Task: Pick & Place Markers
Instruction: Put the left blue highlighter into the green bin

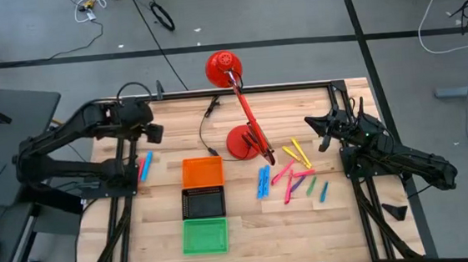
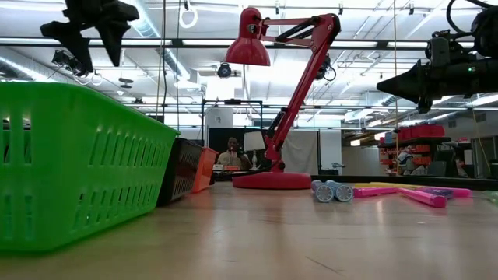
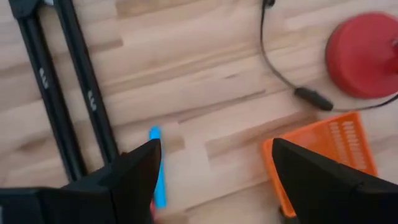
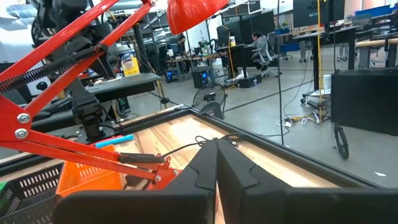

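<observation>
Three trays, orange (image 1: 202, 171), black (image 1: 204, 203) and green (image 1: 205, 235), sat on a wooden table (image 1: 249, 222) beside a red lamp (image 1: 241, 114), workshop benches behind. Thin markers (image 1: 292, 177) in blue, pink, yellow and green lay scattered right of the trays. Above a blue marker (image 3: 157, 167), the left gripper (image 3: 214, 177) hung spread wide, empty; the right gripper (image 4: 217, 163) hovered clenched, holding nothing.
</observation>
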